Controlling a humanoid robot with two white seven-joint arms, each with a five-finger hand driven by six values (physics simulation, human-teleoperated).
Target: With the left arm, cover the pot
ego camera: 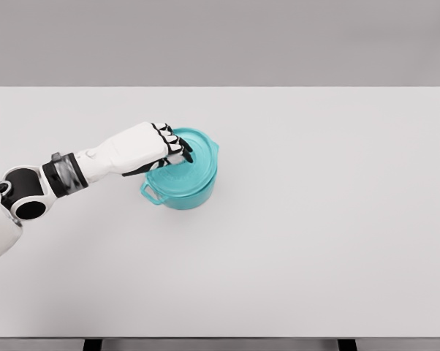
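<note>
teal pot (182,191) stands on the white worktop (315,219), left of the middle and closer to the far edge than the near one. one loop handle sticks out at its lower left, toward the camera; the other shows as a small lug at the upper right rim. a matching teal lid (194,157) lies over the mouth of the pot, looking slightly tilted or shifted toward the upper right, so whether it is fully seated cannot be told. the left hand (169,148) reaches in from the picture's left, white forearm stretched across the worktop, and sits on top of the lid with its dark-jointed fingers (177,146) curled down around the middle of the lid, where a knob would be; the knob itself is hidden under the hand. the fingers appear closed on the lid.
</note>
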